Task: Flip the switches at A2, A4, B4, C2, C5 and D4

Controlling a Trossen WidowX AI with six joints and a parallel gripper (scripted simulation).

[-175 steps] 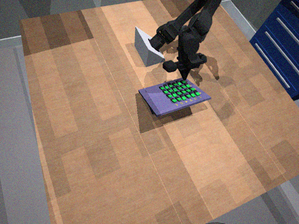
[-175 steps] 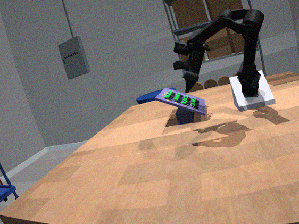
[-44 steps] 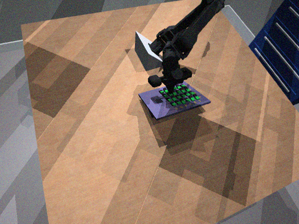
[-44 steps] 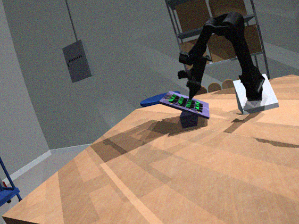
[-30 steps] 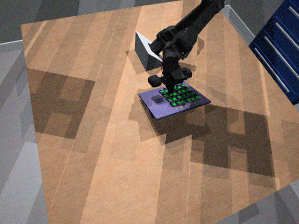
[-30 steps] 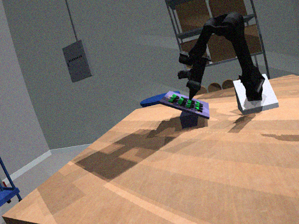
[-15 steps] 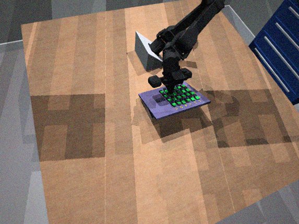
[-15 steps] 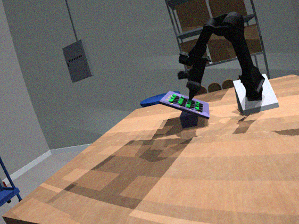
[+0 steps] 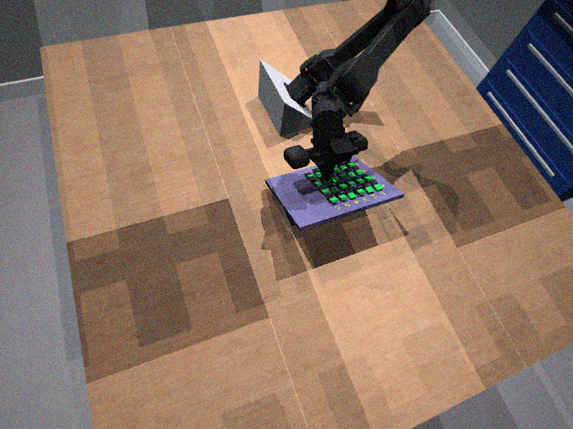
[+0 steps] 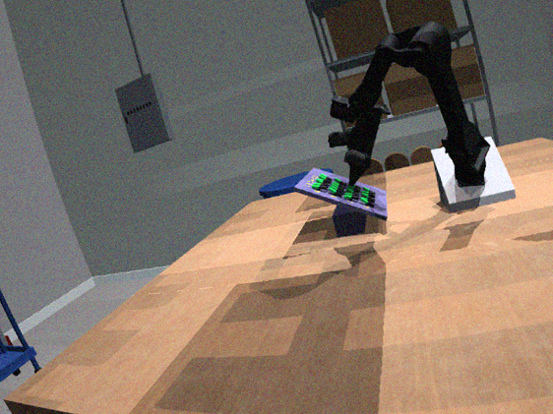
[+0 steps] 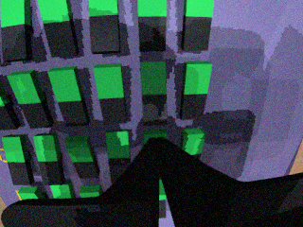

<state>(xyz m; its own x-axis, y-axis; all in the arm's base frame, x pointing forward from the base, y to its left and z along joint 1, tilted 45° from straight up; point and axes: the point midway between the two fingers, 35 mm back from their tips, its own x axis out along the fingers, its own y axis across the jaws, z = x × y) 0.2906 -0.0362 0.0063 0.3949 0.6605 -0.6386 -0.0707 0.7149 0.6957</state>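
Note:
The purple panel [image 9: 296, 215] [image 10: 379, 205] [image 11: 237, 30] is tilted and carries rows of rocker switches, each half green and half black. My gripper [image 9: 327, 180] [image 10: 351, 183] [image 11: 156, 144] is shut and empty, pointing down at the panel. In the wrist view its tips cover most of switch C5 [image 11: 155, 133], between switch C4 [image 11: 117, 148] and switch C6 [image 11: 193, 141]. Switch B5 [image 11: 153, 78] shows above the tips, in shadow. Much of row D is hidden behind the fingers. Whether the tips touch C5, and which of its ends is raised, I cannot tell.
A dark blue block [image 10: 349, 220] supports the panel above the wooden table [image 9: 371, 312] [image 10: 457, 318]. The arm stands on a pale wedge-shaped base [image 9: 271, 97] [image 10: 500, 173]. A blue drawer cabinet [image 9: 556, 96] stands beyond the table edge.

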